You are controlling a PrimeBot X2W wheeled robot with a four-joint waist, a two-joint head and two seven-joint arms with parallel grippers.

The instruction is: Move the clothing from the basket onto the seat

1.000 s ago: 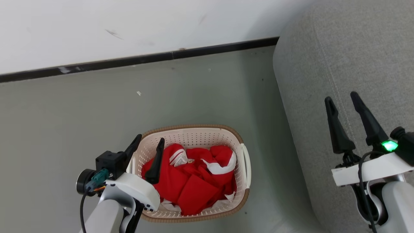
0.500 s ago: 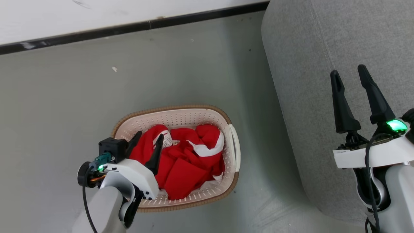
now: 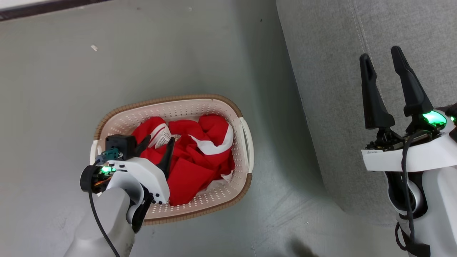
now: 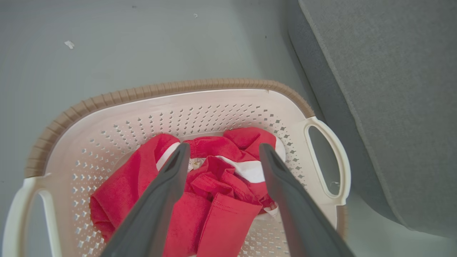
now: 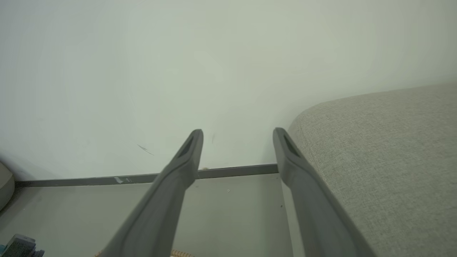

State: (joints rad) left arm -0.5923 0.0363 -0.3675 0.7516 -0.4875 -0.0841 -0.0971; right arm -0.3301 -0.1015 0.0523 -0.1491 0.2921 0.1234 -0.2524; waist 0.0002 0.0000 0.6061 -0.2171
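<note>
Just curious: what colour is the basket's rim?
The rim is brown, woven-look; clearest in the left wrist view.

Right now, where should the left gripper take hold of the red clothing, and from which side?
Probably the clothing, at its raised middle folds, from above: the open left gripper hangs over them, and the basket walls block the sides.

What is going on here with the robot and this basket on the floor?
The robot is reaching for laundry. Its left gripper is open over the basket, fingers pointing at the red clothing piled inside, and it holds nothing yet. The right gripper is open too, above the grey seat beside the basket. All the clothing in view lies in the basket.
</note>
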